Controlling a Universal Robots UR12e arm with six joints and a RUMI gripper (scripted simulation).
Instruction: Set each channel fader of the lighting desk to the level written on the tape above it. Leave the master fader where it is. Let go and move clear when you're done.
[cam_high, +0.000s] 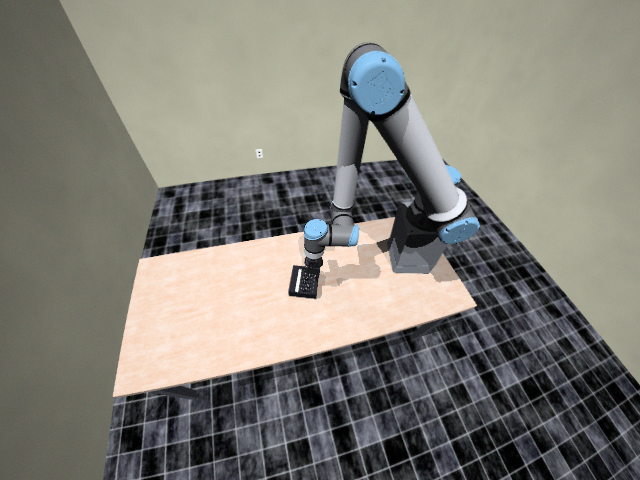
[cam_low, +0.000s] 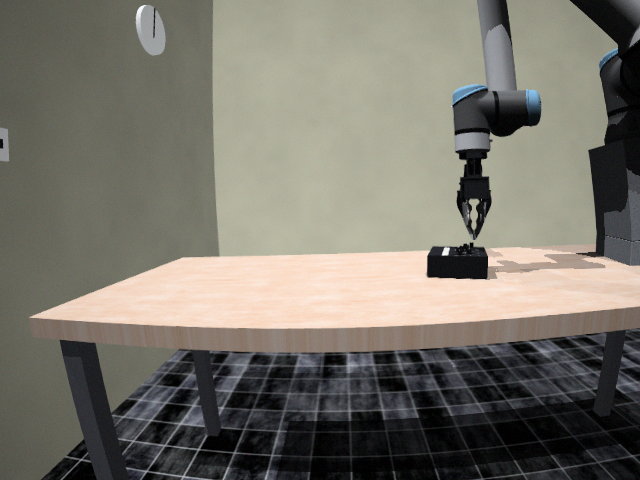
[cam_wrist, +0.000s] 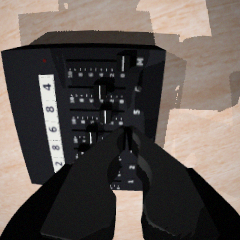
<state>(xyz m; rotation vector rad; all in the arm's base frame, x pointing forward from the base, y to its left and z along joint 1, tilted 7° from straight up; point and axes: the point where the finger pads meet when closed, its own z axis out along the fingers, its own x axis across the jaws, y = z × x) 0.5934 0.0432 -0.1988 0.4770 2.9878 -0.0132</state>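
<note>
Above one lighting desk (cam_high: 294, 283) (cam_low: 457, 266) (cam_wrist: 25, 115) hovers one tool (cam_high: 313, 263) (cam_low: 474, 237) (cam_wrist: 126, 128), its two fingertips together, holding nothing.

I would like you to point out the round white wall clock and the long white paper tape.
Round white wall clock (cam_low: 150, 31): exterior view, its face.
Long white paper tape (cam_high: 297, 280) (cam_low: 446, 251) (cam_wrist: 52, 118): all views, its strip.

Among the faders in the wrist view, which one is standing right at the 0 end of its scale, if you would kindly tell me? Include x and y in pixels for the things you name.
The master fader (cam_wrist: 123, 63), in the row marked M; the other visible knobs stand further up their scales.
</note>
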